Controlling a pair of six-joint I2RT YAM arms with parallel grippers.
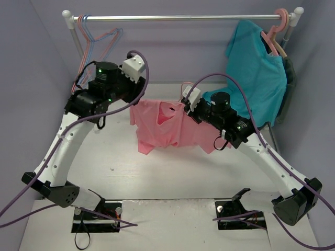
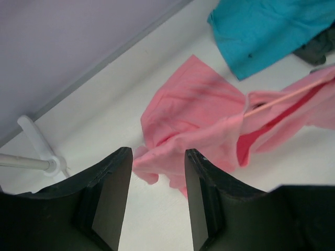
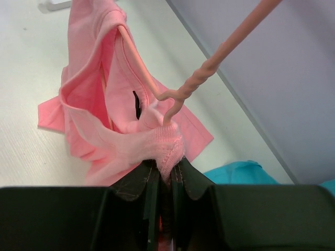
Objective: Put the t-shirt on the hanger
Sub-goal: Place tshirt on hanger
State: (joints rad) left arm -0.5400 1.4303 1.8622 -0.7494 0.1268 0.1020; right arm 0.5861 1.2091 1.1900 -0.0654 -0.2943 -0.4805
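Top external view: the soft, plain pink short-sleeved t-shirt (image 1: 167, 128) hangs bunched over the back middle of the table, between my two wrists. The thin pink wire hanger (image 3: 178, 94) runs inside its neck opening, and the twisted stem and hook poke out above the collar. The cloth is creased and gathered, with one sleeve folded under on my left side. I cannot tell whether the hem touches the surface.

My right gripper (image 3: 163, 172) is clamped tight on the ribbed collar, right where the hanger's wire disappears into the fabric. My left gripper (image 2: 157, 157) hovers above the shirt's left sleeve with its jaws apart and nothing between them.

Under it all is a smooth white table (image 1: 172, 172), closed in by plain lavender walls. A metal rail (image 1: 183, 18) on white posts spans the back. A few thin blue and pink wire hangers (image 1: 99, 36) hang at the rail's left end. At its right end, a large teal t-shirt (image 1: 256, 73) hangs on a thick pink hanger (image 1: 280, 23), with a dark garment (image 1: 289, 78) behind it.
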